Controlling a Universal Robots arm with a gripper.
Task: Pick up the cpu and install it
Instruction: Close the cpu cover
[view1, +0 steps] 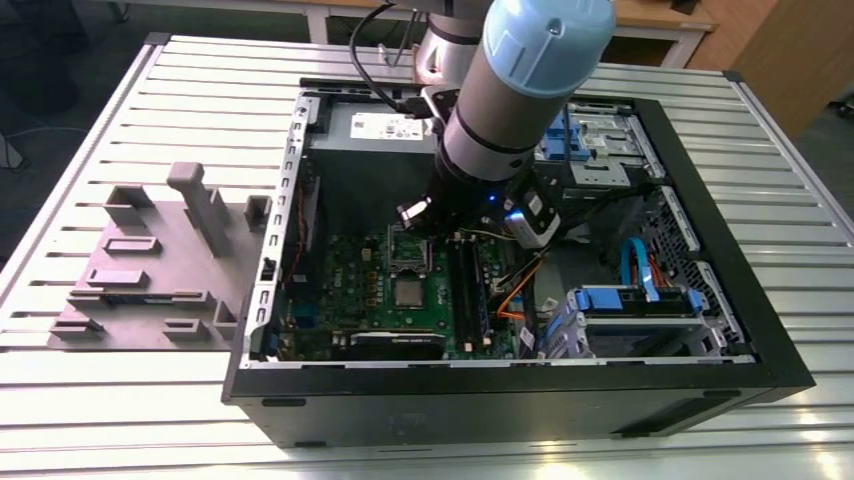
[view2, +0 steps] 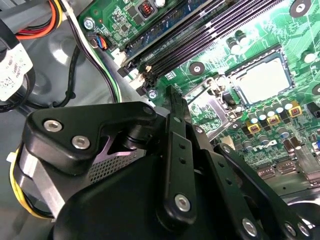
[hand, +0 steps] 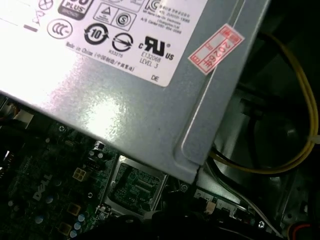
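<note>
This looks like a robotics lab or test workshop: a slotted aluminium worktable carries an opened desktop computer case with its green motherboard bare, a grey parts fixture lies beside it, a robot arm reaches in, and wooden desks stand behind.

The table gleams, bare metal; the case is matt black. At its twelve o'clock a smooth grey metal box bears paper labels. The cpu looks silvery.
</note>
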